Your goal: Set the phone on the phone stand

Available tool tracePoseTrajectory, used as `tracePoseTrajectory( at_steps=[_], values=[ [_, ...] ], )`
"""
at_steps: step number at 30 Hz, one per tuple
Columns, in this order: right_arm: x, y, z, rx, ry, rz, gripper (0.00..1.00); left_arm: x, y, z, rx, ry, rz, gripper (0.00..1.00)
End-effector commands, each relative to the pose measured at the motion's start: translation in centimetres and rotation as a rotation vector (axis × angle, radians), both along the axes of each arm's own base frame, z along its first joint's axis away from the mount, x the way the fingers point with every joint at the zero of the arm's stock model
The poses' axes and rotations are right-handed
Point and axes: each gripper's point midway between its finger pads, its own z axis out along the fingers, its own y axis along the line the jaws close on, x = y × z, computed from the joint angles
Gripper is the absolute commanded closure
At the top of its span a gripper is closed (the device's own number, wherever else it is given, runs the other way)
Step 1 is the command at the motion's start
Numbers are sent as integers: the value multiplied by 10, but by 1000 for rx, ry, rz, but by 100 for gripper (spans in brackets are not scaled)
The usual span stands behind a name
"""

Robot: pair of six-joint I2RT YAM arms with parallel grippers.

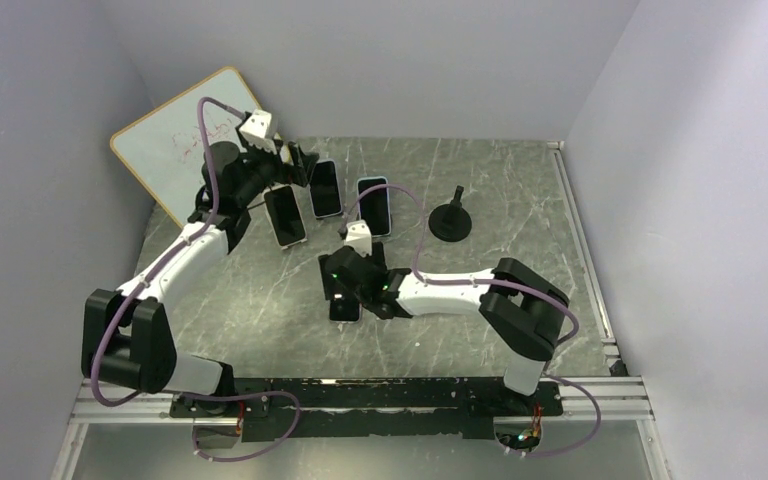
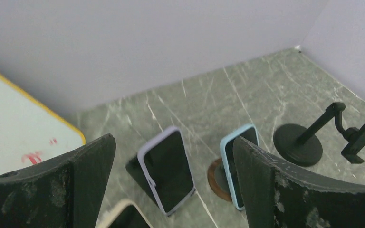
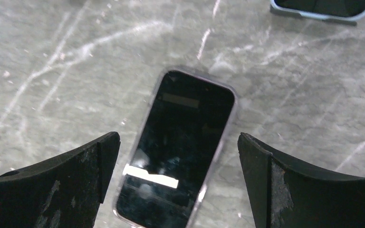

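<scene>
whiteboard [image 1: 165, 155]: leaning on left wall [image 1: 40, 150], red marks | table [image 1: 520, 190]: grey marble

Glossy white shells and chunky matte-black joint housings make up the left arm [image 1: 175, 265] and right arm [image 1: 460, 290]. A lilac cable [image 1: 110, 345] loops along each. The left hand [image 1: 300, 160] and right hand [image 1: 345, 298] carry broad curved black fingers [image 2: 52, 190], scuffed pale grey. A boxy white camera block [image 1: 258, 126] tops each wrist.
</scene>
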Motion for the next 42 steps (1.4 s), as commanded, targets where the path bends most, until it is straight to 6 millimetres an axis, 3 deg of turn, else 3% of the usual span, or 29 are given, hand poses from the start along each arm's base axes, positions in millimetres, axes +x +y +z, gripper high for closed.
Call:
tracePoseTrajectory(
  at_steps=[1, 5, 13, 19, 30, 36, 42],
  values=[
    [6, 15, 9, 28, 9, -21, 0, 2, 7, -3, -98, 16, 54, 3],
    [3, 16, -3, -10, 45, -24, 0, -5, 4, -18, -138, 52, 40, 3],
    [-5, -3, -32, -98, 121, -103, 0, -19, 5, -54, -199, 122, 62, 3],
    [-11, 4, -37, -114, 148, -89, 0, -21, -8, -64, -168, 148, 34, 3],
    [-30, 19, -42, -157, 162, -42, 0, -31, -11, -70, -126, 157, 46, 3],
    [-35, 2, -51, -224, 176, -70, 1, -36, -18, -74, -131, 173, 34, 3],
    [-43, -18, -63, -298, 201, -67, 15, -45, -24, -89, -178, 217, 4, 3]
  ],
)
